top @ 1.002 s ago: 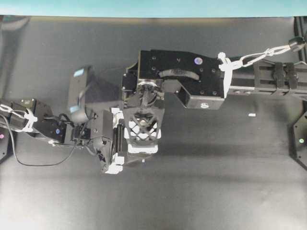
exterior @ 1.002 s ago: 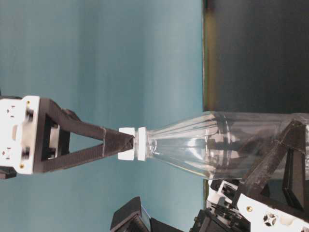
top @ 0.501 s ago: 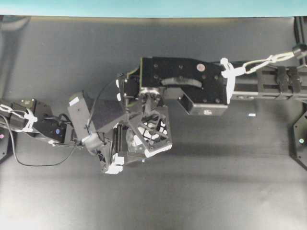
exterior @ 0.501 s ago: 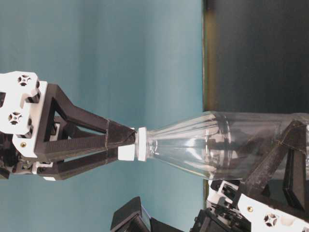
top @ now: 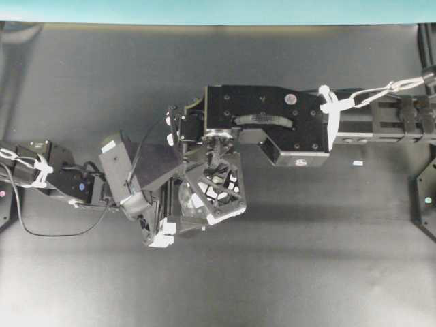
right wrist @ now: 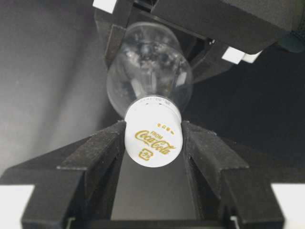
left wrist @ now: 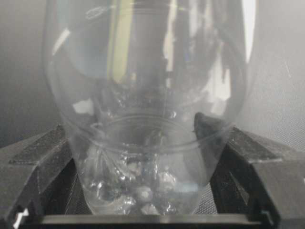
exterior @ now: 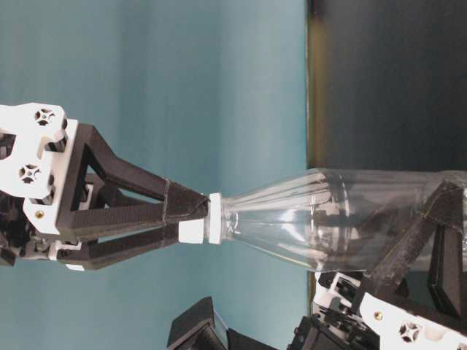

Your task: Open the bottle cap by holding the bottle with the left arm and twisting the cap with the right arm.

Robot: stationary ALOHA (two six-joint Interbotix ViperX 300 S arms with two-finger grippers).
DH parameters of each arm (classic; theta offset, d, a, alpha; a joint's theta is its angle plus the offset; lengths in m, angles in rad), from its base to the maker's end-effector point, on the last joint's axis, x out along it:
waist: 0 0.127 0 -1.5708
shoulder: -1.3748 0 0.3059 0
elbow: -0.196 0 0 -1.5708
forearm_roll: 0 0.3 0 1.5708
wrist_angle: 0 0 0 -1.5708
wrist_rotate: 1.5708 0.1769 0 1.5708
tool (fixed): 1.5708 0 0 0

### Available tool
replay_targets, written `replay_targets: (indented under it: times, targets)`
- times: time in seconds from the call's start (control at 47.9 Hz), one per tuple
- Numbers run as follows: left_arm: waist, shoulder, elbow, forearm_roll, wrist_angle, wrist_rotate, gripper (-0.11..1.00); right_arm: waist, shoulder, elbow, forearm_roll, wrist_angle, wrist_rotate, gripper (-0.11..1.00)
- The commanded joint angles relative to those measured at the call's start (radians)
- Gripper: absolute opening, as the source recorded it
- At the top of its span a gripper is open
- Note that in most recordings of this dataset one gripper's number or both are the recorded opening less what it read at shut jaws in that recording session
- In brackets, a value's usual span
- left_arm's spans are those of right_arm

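The bottle (exterior: pixel 321 222) stood upright on the dark table (top: pixel 306 272), near the middle of the overhead view, with its long axis vertical and its neck pointing straight up toward the right arm (top: pixel 262 122) above it; in the table-level view, which is turned on its side, that axis ran across the picture with the cap end to the left. The left gripper (left wrist: pixel 147 157) was clenched on the lower body of the bottle, its black fingers (left wrist: pixel 38 157) pressed against the clear wall on both sides just above the base. The right gripper (right wrist: pixel 153 143) was closed on the bottle cap (right wrist: pixel 153 138), one black pad touching each side of it, and in the overhead view its lattice frame sat at a skewed angle over the bottle. As far as the views showed, both holds were in place, so the gripping part of the task looked done and the twisting looked under way. The cap sat close to the neck ring with only a narrow gap, so it judged as not yet off; whether its thread had loosened at all could not be told. What remained was to finish unscrewing it and lift it clear.
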Motion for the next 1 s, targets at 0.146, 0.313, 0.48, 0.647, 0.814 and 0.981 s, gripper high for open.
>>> replay_targets:
  times: [0.146, 0.313, 0.48, 0.647, 0.814, 0.981]
  targets:
    - [-0.005, 0.011, -0.003, 0.003, 0.017, -0.005, 0.82, 0.009, -0.012, -0.002, -0.008, -0.008, 0.025, 0.7]
    - [-0.005, 0.011, 0.0, 0.003, 0.029, -0.005, 0.82, 0.011, -0.046, 0.0, -0.008, -0.034, 0.072, 0.81]
    - [-0.003, 0.011, -0.008, 0.003, 0.029, -0.003, 0.82, 0.012, -0.097, -0.006, -0.008, -0.002, 0.184, 0.81]
    - [-0.005, 0.011, -0.009, 0.003, 0.029, -0.005, 0.82, 0.017, -0.135, -0.034, 0.003, 0.02, 0.37, 0.81]
    - [-0.005, 0.011, -0.009, 0.003, 0.029, -0.006, 0.82, 0.023, -0.133, -0.107, 0.011, 0.041, 0.588, 0.81]
    - [-0.005, 0.009, -0.012, 0.003, 0.029, -0.006, 0.82, 0.015, -0.095, -0.213, 0.011, 0.115, 0.79, 0.8]
